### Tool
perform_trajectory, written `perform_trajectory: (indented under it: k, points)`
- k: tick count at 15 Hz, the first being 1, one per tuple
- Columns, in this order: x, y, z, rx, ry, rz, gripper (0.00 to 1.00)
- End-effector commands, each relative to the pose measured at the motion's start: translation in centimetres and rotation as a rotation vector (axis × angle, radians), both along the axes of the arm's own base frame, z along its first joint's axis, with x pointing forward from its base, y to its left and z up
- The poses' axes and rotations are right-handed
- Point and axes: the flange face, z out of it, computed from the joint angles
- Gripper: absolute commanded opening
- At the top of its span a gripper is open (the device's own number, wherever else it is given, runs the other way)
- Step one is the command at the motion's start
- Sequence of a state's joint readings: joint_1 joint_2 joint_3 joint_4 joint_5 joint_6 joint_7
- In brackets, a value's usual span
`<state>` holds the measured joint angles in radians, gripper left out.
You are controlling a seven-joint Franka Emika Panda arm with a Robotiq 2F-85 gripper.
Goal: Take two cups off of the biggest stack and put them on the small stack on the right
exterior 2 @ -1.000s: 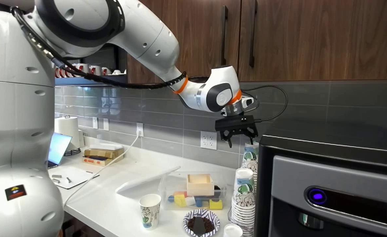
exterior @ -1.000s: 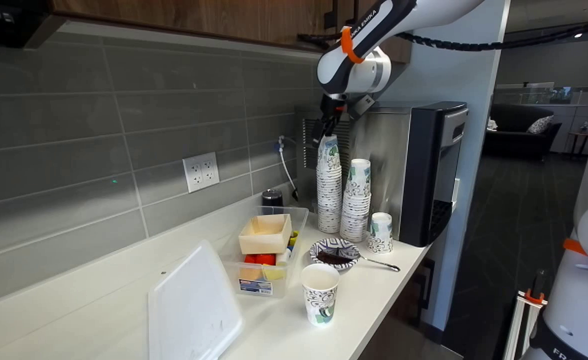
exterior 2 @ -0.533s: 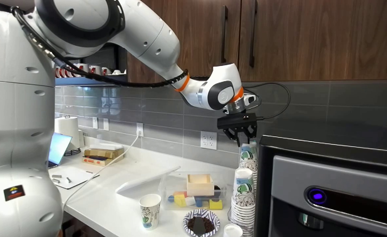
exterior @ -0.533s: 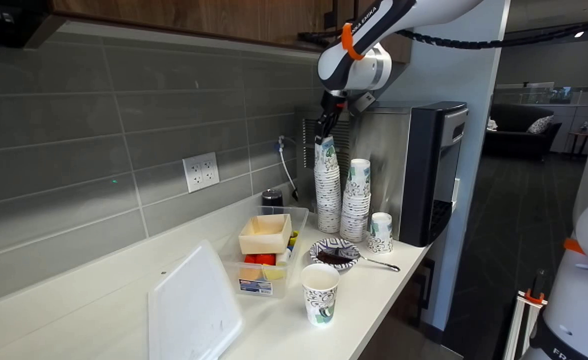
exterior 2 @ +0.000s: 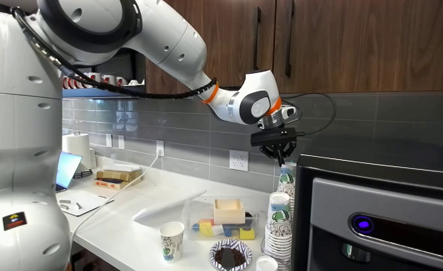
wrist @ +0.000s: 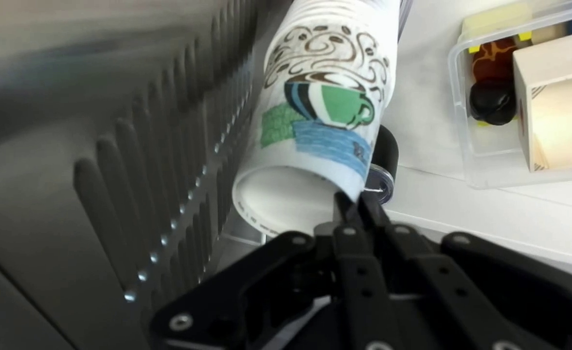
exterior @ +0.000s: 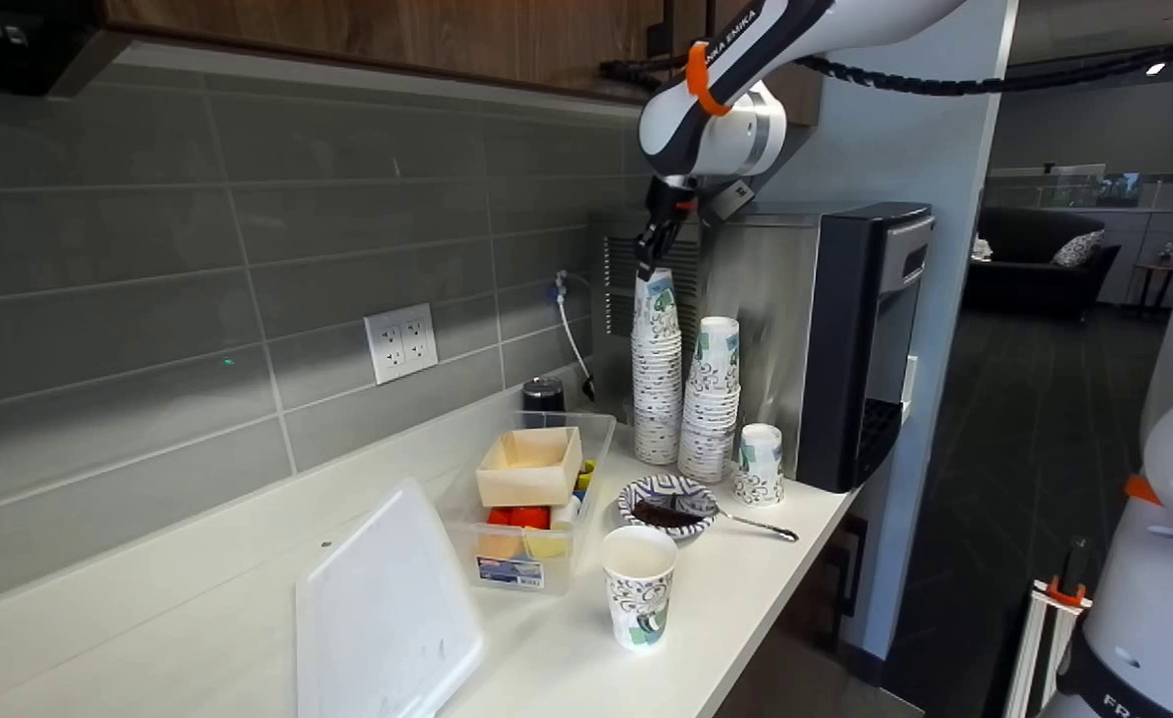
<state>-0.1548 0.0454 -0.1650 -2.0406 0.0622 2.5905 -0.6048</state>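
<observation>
The biggest stack [exterior: 657,389] of upside-down white patterned paper cups stands by the steel machine in both exterior views. Its top cup [wrist: 325,116] shows a green mug print, its recessed base facing the wrist camera. My gripper [wrist: 355,199] is shut on that cup's rim, one fingertip inside the base recess and the other outside the wall. In an exterior view the gripper [exterior 2: 280,163] sits right at the stack's top. A medium stack [exterior: 711,409] rises beside it. Farther right is the small stack [exterior: 759,464], low on the counter; how many cups it holds I cannot tell.
The ice machine [exterior: 846,349] closely flanks the stacks. Around them are a patterned bowl [exterior: 666,507] with a spoon, an upright single cup [exterior: 639,588], a clear bin [exterior: 527,558] of blocks, a black tumbler [exterior: 544,396] and a white board [exterior: 387,608]. Wall cabinets [exterior 2: 221,45] hang above.
The jaws have come together from wide apart, now pinching the top cup's rim. The tall stack's top leaned away from the machine half a second ago and has swung back.
</observation>
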Motion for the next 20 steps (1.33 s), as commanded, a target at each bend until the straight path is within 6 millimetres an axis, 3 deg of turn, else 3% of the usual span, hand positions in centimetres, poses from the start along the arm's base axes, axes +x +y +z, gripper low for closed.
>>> perform_trajectory:
  k: [1,20]
  points:
    - [-0.6,-0.3,0.4,0.022,-0.011,-0.033,0.02]
    - [-6.7,1.8,5.2,0.095,-0.191,-0.197,0.01]
